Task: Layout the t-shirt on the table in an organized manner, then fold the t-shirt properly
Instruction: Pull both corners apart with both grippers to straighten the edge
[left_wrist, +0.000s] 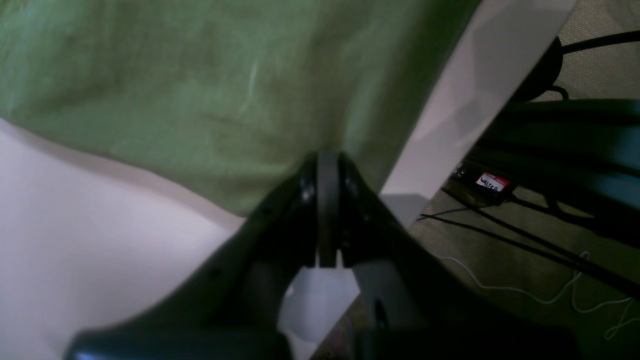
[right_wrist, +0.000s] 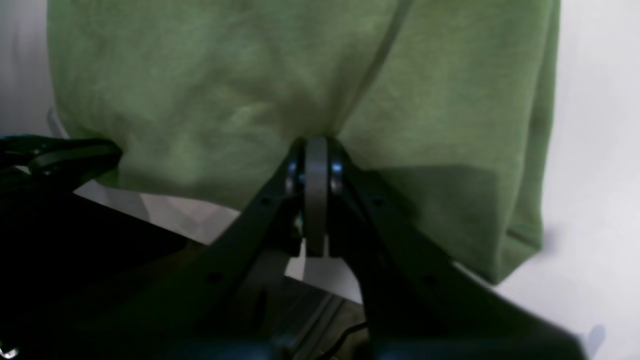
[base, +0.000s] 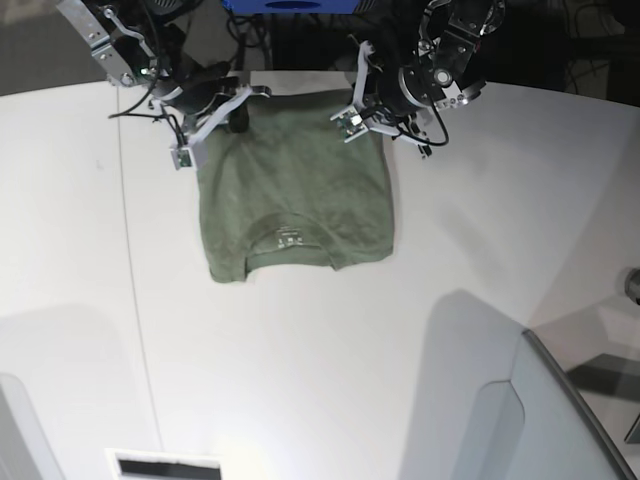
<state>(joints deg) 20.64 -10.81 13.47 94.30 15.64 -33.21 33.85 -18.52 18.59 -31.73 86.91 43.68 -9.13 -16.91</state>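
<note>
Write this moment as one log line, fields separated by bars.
left claw: shut on t-shirt | right claw: shut on t-shirt | t-shirt: on table, collar toward camera

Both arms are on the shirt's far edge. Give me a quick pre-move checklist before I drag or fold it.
1. Left gripper shut on the t-shirt: ok, jaws pinch the hem.
2. Right gripper shut on the t-shirt: ok, cloth bunches at its closed tips.
3. Both grips at the far corners: ok in the base view.
4. Shirt flat on the table: mostly ok; sleeves look tucked under, the near edge at the collar label is uneven.
5. Shirt clear of the table edge: not ok, the left wrist view shows the grip right at the edge.
6. How many cloth layers each grip holds: cannot tell.
</note>
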